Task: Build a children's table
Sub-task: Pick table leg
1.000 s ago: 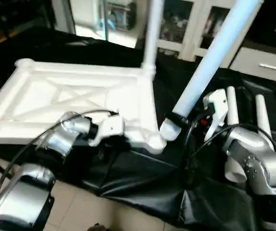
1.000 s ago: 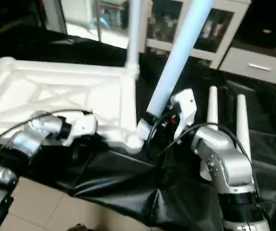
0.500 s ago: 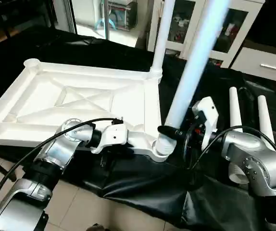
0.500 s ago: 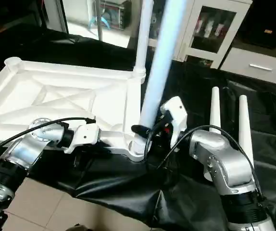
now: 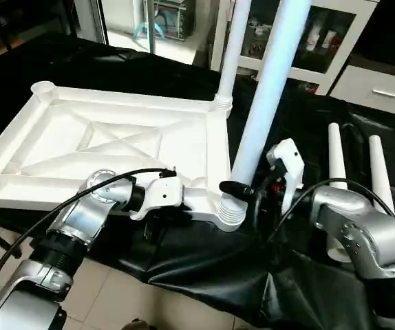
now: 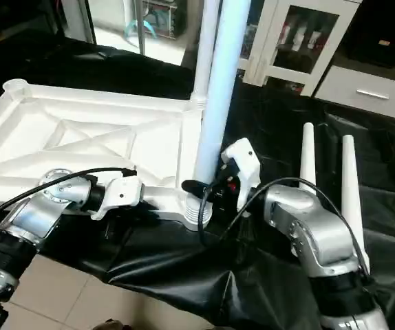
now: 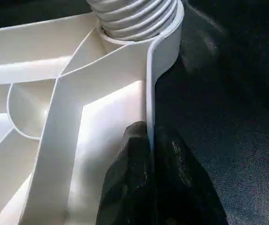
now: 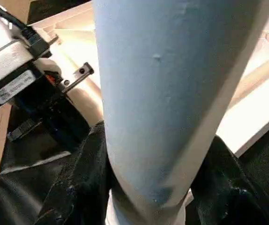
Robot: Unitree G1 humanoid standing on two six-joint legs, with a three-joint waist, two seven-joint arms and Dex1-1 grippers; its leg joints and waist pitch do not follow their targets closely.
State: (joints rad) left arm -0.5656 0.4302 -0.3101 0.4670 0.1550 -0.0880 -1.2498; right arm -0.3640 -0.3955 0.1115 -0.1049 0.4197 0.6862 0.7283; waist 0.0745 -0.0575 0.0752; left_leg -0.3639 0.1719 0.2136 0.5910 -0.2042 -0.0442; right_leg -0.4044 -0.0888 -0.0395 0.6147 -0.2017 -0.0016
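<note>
Left eye view shows my tabletop (image 5: 115, 148) lying upside down with one leg (image 5: 230, 51) standing, my right gripper (image 5: 242, 190) squeezing a second leg (image 5: 270, 82) into its corner, my left gripper (image 7: 148, 178) pinching the rim, two legs (image 5: 354, 165) left.

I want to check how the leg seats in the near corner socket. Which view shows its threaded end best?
The left wrist view: the leg's ribbed threads sit close up in the tabletop socket. The eye views show them small; the right wrist view shows mostly the shaft, held by the right tool.
</note>
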